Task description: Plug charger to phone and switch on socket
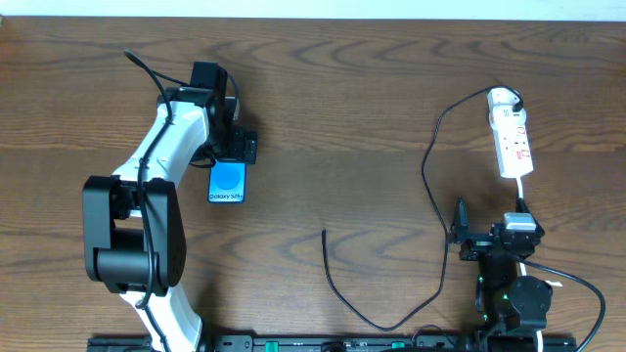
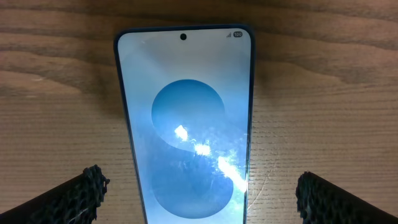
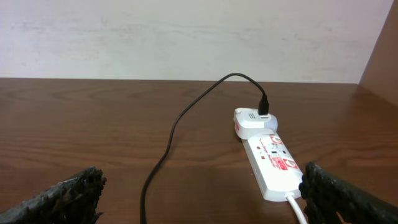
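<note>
Currently left tool (image 2: pixel 199 186) spreads wide of phone (image 2: pixel 186 106) edges; right tool (image 3: pixel 202 182) spreads, facing the socket (image 3: pixel 270 163).

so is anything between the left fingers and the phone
nothing visible: the phone lies flat on the table, and the open left fingers sit on either side of its middle, with a gap on each side

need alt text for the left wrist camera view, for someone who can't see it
A phone with a bright blue screen lies flat on a brown wooden table, its camera-hole end nearest the lens. The left claw is open, its two dark fingertips at the frame's bottom corners, one on each side of the phone and not touching it.
</note>
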Motion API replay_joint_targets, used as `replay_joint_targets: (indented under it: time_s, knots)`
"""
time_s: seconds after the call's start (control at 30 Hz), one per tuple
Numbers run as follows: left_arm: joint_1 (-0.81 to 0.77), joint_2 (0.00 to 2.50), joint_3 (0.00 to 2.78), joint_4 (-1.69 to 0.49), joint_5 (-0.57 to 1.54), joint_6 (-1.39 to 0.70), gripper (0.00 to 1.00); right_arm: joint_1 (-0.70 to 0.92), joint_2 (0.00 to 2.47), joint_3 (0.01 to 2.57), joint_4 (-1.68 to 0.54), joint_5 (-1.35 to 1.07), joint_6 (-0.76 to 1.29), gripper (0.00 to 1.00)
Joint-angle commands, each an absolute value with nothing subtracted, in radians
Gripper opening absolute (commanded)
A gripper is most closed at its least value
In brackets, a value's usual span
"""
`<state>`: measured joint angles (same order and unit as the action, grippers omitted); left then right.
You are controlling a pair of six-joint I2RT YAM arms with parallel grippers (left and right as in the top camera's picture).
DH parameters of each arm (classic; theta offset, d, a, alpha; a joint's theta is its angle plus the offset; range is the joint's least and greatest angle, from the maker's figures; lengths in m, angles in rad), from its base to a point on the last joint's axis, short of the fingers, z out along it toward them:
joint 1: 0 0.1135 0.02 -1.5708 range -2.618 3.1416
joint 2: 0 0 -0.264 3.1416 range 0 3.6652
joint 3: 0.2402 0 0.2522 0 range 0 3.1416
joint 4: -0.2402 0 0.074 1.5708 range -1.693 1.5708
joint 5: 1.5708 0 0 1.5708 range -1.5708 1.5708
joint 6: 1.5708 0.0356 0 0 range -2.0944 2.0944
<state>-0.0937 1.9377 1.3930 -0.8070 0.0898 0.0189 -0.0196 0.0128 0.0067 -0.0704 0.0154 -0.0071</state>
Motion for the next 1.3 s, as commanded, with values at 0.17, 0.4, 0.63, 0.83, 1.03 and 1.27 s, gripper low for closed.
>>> replay_joint_targets:
  time_s: [0.17,0.4,0.63,0.83,1.03,1.27]
  knots:
    - [-0.092,1.957,1.413,-0.796,0.069,-0.013,1.0,-0.002,0.007,0.006,-0.075,0.02,0.007,0.99]
    - [-0.092,1.957,1.413,-0.794,0.059,-0.033,1.0,-0.002,0.007,0.006,-0.075,0.02,0.007,0.99]
    - [-0.092,1.957,1.413,-0.794,0.059,-0.037,1.0,-0.002,0.007,0.006,-0.075,0.02,0.007,0.99]
    - [-0.092,1.961,1.411,-0.791,0.059,-0.039,1.0,-0.002,0.007,0.006,-0.075,0.02,0.007,0.99]
    - [-0.092,1.995,1.411,-0.791,0.06,-0.039,1.0,-0.002,0.007,0.006,-0.075,0.02,0.007,0.99]
    - [-0.092,2.018,1.411,-0.79,0.059,-0.039,1.0,-0.002,0.007,0.006,-0.075,0.02,0.007,0.99]
